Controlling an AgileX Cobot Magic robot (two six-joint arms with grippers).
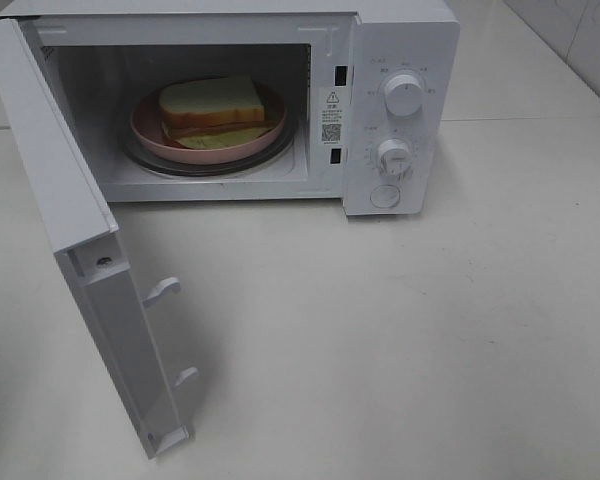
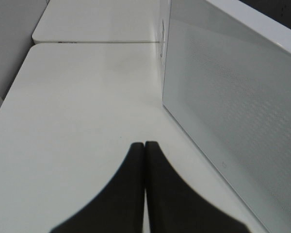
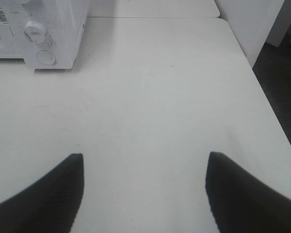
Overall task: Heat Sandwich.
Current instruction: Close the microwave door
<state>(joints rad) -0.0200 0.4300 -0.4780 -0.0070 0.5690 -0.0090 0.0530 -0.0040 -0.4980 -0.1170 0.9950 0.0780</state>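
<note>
Since the door (image 1: 50, 200) stands swung wide across the left of the frame in the high view, you can look straight into the microwave (image 1: 400, 40) at upper centre. The sandwich (image 1: 212, 105) lies on its plate (image 1: 145, 128), and the plate sits on the turntable (image 1: 155, 165) inside the cavity, so the loading looks done. The upper knob (image 1: 404, 95), lower knob (image 1: 393, 155) and button (image 1: 385, 196) run down the panel at upper right, with nothing touching them. The table (image 1: 380, 330) fills the lower right, and neither arm shows here.

From the left wrist, the left gripper (image 2: 144, 145) has its fingers pressed together with nothing between them. It is well above the table, just beside the door's outer face with its dotted window. I'd take that closed, blunt shape as suited to nudging the door, which has to shut before any heating, though that's only my reading.

From the right wrist, the right gripper (image 3: 144, 155) is spread wide and empty over the table. It is well apart from the microwave's panel corner, where the lower knob and button show. Spread like that, it seems ready to close around a knob once the door is closed. The sandwich is out of sight in both wrist views.
</note>
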